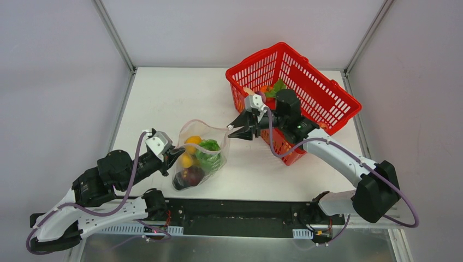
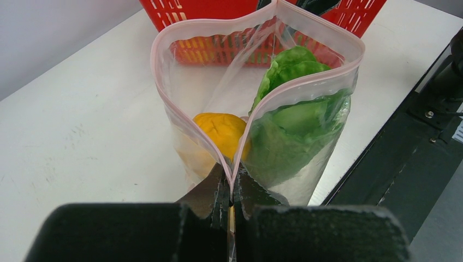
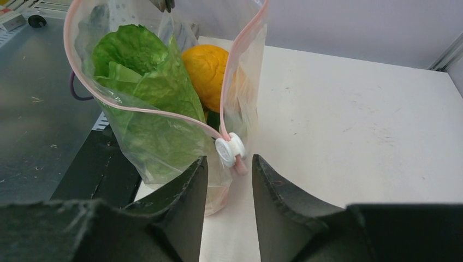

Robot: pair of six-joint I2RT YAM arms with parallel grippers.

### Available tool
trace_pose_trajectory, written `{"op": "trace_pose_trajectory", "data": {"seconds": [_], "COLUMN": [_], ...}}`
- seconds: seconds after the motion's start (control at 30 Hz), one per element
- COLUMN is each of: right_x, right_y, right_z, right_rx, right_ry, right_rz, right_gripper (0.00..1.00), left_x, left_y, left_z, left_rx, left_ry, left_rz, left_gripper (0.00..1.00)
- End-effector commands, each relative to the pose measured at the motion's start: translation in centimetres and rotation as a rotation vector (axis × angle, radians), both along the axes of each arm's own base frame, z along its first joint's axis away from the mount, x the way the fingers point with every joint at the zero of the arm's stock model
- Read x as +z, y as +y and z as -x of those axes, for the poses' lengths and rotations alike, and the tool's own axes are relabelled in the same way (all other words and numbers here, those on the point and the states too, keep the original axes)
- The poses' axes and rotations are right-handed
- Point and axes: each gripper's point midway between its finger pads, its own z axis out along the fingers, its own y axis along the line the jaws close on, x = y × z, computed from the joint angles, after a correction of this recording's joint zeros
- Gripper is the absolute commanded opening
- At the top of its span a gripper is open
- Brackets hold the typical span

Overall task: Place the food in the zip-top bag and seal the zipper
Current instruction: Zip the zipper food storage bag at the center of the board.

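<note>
The clear zip-top bag stands on the table with its mouth open. Inside it are a yellow-orange fruit, a green leafy piece and a dark purple piece. My left gripper is shut on the near end of the pink zipper. At the far end, my right gripper is open. Its fingertips sit either side of the white slider and just short of it, not touching. In the top view the right gripper is at the bag's right corner.
A red mesh basket stands at the back right behind the right arm, with an orange and a green piece in it. The black base rail runs along the table's near edge, close to the bag.
</note>
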Motion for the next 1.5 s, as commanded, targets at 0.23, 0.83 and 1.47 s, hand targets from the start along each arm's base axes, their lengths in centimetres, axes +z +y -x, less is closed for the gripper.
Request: {"op": "trace_pose_trajectory", "data": {"seconds": [0.23, 0.83, 1.47], "right_x": [1.4, 1.7, 7.4], "right_y": [0.5, -0.1, -6.1], "right_z": [0.2, -0.5, 1.5], "right_rx": [0.025, -0.075, -0.286], "right_ry": [-0.008, 0.004, 0.146], "right_rz": [-0.058, -0.053, -0.074], "right_gripper": [0.24, 0.0, 0.0], "left_x": [2.0, 2.0, 1.3], "left_y": [-0.2, 0.0, 4.9], "left_z": [0.2, 0.1, -0.9], "left_rx": [-0.019, -0.005, 0.2], "left_ry": [-0.037, -0.035, -0.034], "left_rz": [0.066, 0.071, 0.081], "left_gripper": [0.0, 0.0, 0.0]}}
